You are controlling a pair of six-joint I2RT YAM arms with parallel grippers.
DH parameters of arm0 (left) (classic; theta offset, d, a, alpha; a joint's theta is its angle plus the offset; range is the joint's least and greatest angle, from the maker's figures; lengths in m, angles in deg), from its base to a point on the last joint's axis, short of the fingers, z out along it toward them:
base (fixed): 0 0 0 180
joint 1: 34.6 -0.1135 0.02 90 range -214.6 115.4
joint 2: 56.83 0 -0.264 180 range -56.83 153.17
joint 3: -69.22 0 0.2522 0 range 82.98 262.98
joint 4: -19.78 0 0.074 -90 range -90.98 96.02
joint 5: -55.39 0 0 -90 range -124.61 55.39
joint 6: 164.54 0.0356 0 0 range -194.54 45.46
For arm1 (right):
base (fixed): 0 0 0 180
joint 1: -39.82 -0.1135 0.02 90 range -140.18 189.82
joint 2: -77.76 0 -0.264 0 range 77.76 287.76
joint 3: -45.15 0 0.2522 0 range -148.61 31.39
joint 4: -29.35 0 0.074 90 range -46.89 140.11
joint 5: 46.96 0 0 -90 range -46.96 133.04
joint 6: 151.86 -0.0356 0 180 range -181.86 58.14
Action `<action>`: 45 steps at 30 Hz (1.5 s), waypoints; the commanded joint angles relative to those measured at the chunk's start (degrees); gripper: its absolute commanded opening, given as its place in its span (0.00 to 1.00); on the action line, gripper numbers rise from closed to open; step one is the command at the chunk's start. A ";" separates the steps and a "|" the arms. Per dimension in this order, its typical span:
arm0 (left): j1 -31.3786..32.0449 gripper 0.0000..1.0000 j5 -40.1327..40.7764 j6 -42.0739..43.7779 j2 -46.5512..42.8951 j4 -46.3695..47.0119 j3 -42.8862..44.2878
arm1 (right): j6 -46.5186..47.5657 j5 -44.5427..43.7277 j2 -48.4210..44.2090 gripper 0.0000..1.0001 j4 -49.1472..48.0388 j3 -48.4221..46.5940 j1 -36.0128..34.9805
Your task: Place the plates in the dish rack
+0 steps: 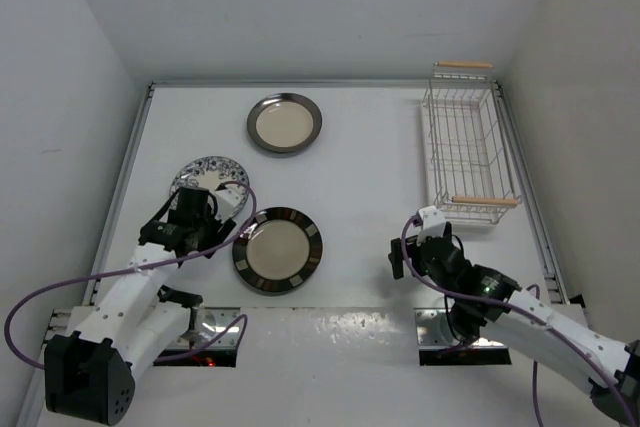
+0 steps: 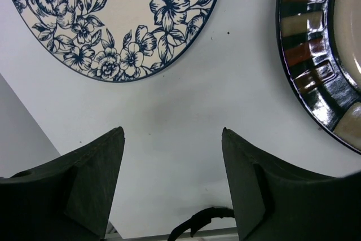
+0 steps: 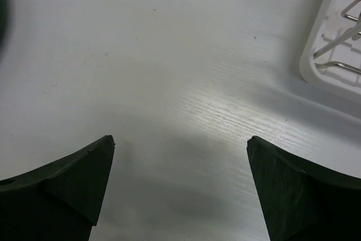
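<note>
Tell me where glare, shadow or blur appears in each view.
Top view: even, soft light; the table shows only faint shadows. Left wrist view: white glare on the glossy rim of the block-rimmed plate; the flowered plate is sharp. Right wrist view: a bright glare patch on the table, a soft shadow below it, and a dark blurred smudge at the upper left edge.

The table (image 3: pixel 186 83) is white with a fine wood-like grain and a soft sheen where light falls. The blocked-rim plate (image 2: pixel 316 77) is glazed ceramic, its rim very glossy with bright reflections; the floral plate (image 2: pixel 113 21) is smooth and glazed, and the dark-rimmed plate (image 1: pixel 284 123) shines along its edge. The rack (image 1: pixel 462 147) is thin metal wire on a smooth white plastic base (image 3: pixel 333 55), with bare pale wood handles (image 1: pixel 463 65). The fingers of the left gripper (image 2: pixel 172 139) and right gripper (image 3: pixel 180 142) are matt black, plastic-looking
</note>
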 commanded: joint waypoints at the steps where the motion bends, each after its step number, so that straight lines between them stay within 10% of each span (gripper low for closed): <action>1: 0.07 0.75 -0.30 0.22 -0.85 1.22 -0.27 | 0.32 0.50 1.56 1.00 -1.77 -1.59 -0.26; 11: 0.07 0.81 3.22 -6.61 8.63 -0.44 20.54 | 18.75 -6.86 48.08 1.00 3.41 -43.94 -7.09; 14: -3.09 0.82 0.42 -7.85 10.40 -2.47 27.58 | 20.36 5.62 62.16 1.00 6.05 -57.04 -4.67; 22: -13.37 0.92 4.45 -7.33 6.89 -1.76 18.99 | 2.98 35.46 76.88 0.95 -13.49 -51.12 3.61; 26: -15.93 0.92 4.45 -7.33 5.39 -1.76 15.73 | -4.41 50.90 83.47 0.75 -20.20 -47.94 6.94; 32: -17.86 0.92 4.45 -7.33 4.24 -1.76 15.11 | -9.69 58.85 88.66 0.50 -35.23 -40.29 8.36; 38: -18.39 0.92 4.98 -7.86 4.24 -2.81 16.95 | -12.86 61.85 92.79 0.03 -40.44 -37.21 9.94; 45: -18.39 0.92 4.46 -8.39 5.39 -3.35 18.19 | -9.62 62.30 82.53 0.00 -35.55 -36.32 13.27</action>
